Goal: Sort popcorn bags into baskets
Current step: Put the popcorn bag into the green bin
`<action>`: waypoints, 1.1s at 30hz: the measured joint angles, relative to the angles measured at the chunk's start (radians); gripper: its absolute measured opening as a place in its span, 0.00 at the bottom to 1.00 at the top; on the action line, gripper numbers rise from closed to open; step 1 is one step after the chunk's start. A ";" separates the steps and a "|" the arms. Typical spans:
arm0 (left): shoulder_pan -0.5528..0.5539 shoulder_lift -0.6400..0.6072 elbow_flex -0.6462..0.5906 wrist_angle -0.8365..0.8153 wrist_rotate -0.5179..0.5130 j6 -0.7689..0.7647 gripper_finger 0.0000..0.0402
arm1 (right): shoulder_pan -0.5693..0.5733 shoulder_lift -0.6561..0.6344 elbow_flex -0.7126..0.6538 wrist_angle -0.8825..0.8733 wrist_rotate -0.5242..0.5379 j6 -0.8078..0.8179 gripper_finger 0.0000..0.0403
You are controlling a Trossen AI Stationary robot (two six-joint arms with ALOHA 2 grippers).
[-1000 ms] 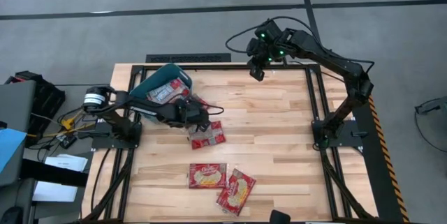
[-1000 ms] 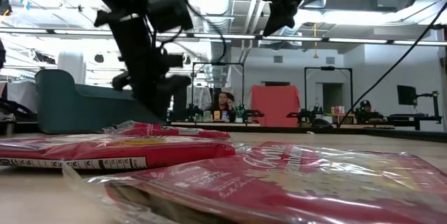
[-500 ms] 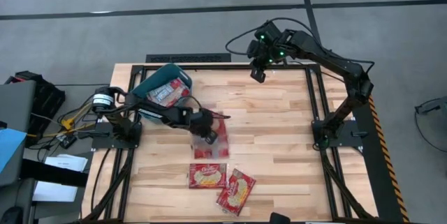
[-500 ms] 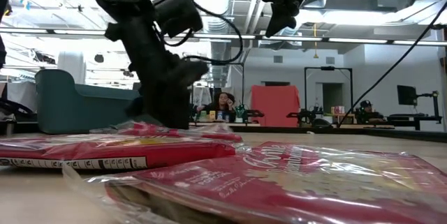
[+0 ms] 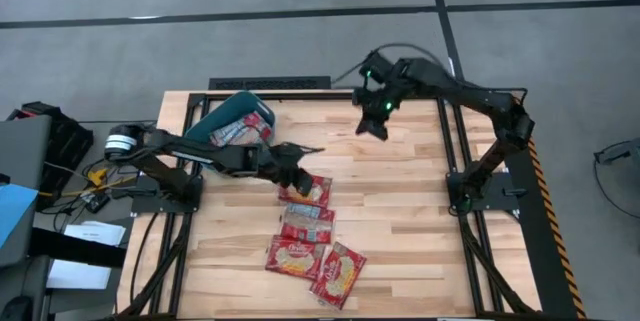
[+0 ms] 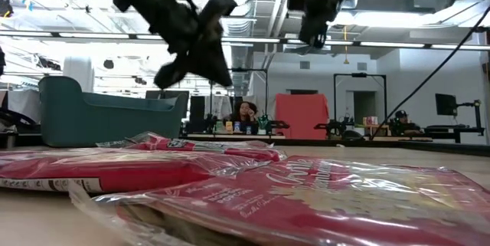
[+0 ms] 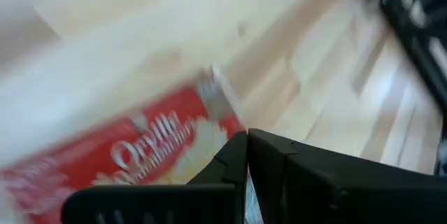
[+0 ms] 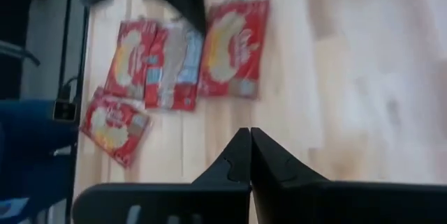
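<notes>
Four red popcorn bags lie flat on the wooden table in a loose row: one (image 5: 316,192) at mid-table, one (image 5: 306,224) just nearer, and two (image 5: 292,257) (image 5: 338,275) by the front edge. More bags (image 5: 245,129) lie inside the teal basket (image 5: 219,119) at the far left. My left gripper (image 5: 294,179) hangs shut above the mid-table bag (image 7: 154,147), touching nothing. My right gripper (image 5: 379,125) hangs shut and high over the far right part of the table, holding nothing; its view looks down on the row of bags (image 8: 234,46).
A black metal frame (image 5: 270,84) runs around the table's far edge and sides. Bare wood (image 5: 400,211) lies to the right of the bags. In the low view, the basket (image 6: 107,119) stands behind the bags, and people sit in the room beyond.
My left gripper dipped onto the mid-table bags, moved a little toward the right edge, then rose clear while tipping and rolling, staying shut. The pile there has spread: one bag now lies nearer the front edge. My right gripper has sunk and come toward the table's middle.
</notes>
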 joint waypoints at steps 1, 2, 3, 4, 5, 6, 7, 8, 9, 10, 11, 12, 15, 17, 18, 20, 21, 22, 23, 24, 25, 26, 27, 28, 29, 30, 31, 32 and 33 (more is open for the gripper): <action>0.000 -0.022 0.003 -0.023 -0.042 0.000 0.00 | 0.011 0.000 -0.036 0.024 0.000 0.007 0.05; 0.000 -0.043 0.004 -0.073 -0.084 -0.005 0.00 | 0.022 -0.001 -0.077 0.055 0.000 0.020 0.05; 0.000 -0.059 0.004 -0.136 -0.129 -0.028 0.00 | 0.033 -0.001 -0.119 0.089 0.000 0.036 0.06; 0.000 -0.070 0.002 -0.194 -0.163 -0.058 0.00 | 0.044 -0.001 -0.164 0.136 0.001 0.058 0.06; 0.000 -0.075 0.000 -0.247 -0.170 -0.088 0.00 | 0.057 -0.001 -0.207 0.182 0.001 0.082 0.07; 0.000 -0.080 0.000 -0.294 -0.165 -0.099 0.01 | 0.066 -0.001 -0.245 0.217 0.001 0.107 0.07; 0.001 -0.086 0.000 -0.318 -0.137 -0.103 0.03 | 0.076 -0.001 -0.283 0.254 0.003 0.131 0.07; 0.000 -0.092 0.000 -0.340 -0.092 -0.106 0.05 | 0.084 -0.001 -0.316 0.285 0.003 0.152 0.07; -0.003 -0.096 0.000 -0.363 -0.053 -0.111 0.08 | 0.090 0.000 -0.342 0.305 0.004 0.175 0.06; -0.008 -0.098 0.001 -0.383 -0.029 -0.111 0.11 | 0.097 0.000 -0.369 0.335 0.003 0.200 0.06; -0.014 -0.099 0.001 -0.407 -0.017 -0.112 0.15 | 0.103 0.000 -0.392 0.371 0.003 0.223 0.05; -0.019 -0.100 0.001 -0.433 -0.017 -0.116 0.19 | 0.109 0.000 -0.410 0.402 0.003 0.252 0.05; -0.024 -0.102 0.000 -0.513 -0.040 -0.129 0.32 | 0.121 0.000 -0.453 0.513 0.007 0.350 0.04; -0.024 -0.101 -0.006 -0.554 -0.046 -0.141 0.42 | 0.135 0.000 -0.466 0.584 0.027 0.409 0.05; -0.024 -0.099 -0.013 -0.564 -0.050 -0.157 0.47 | 0.144 -0.001 -0.470 0.610 0.056 0.434 0.05; -0.025 -0.098 -0.038 -0.560 -0.063 -0.209 0.56 | 0.169 -0.001 -0.480 0.643 0.134 0.476 0.06; -0.024 -0.098 -0.053 -0.547 -0.065 -0.232 0.60 | 0.180 -0.001 -0.483 0.648 0.175 0.490 0.06; -0.024 -0.098 -0.068 -0.524 -0.064 -0.247 0.64 | 0.192 -0.001 -0.485 0.651 0.202 0.497 0.06; -0.024 -0.098 -0.083 -0.491 -0.063 -0.254 0.67 | 0.206 -0.001 -0.486 0.654 0.225 0.501 0.06; -0.024 -0.098 -0.097 -0.460 -0.064 -0.257 0.70 | 0.219 -0.001 -0.486 0.655 0.246 0.504 0.06; -0.024 -0.098 -0.113 -0.429 -0.066 -0.261 0.72 | 0.232 -0.001 -0.490 0.658 0.267 0.511 0.05; -0.024 -0.098 -0.128 -0.400 -0.074 -0.264 0.74 | 0.245 -0.001 -0.494 0.662 0.285 0.518 0.04; -0.024 -0.098 -0.142 -0.382 -0.087 -0.265 0.75 | 0.257 0.000 -0.496 0.662 0.302 0.523 0.04; -0.023 -0.098 -0.153 -0.366 -0.105 -0.266 0.75 | 0.268 0.000 -0.497 0.662 0.318 0.524 0.03; -0.023 -0.098 -0.168 -0.340 -0.118 -0.269 0.75 | 0.277 -0.001 -0.497 0.666 0.326 0.524 0.03; -0.020 -0.098 -0.185 -0.309 -0.125 -0.276 0.75 | 0.286 -0.001 -0.496 0.669 0.327 0.524 0.03; -0.017 -0.098 -0.203 -0.281 -0.125 -0.285 0.75 | 0.293 -0.001 -0.496 0.669 0.328 0.524 0.04; -0.012 -0.098 -0.221 -0.255 -0.116 -0.294 0.75 | 0.299 -0.001 -0.496 0.667 0.331 0.525 0.04; -0.010 -0.098 -0.240 -0.223 -0.104 -0.298 0.74 | 0.304 -0.001 -0.496 0.666 0.339 0.525 0.05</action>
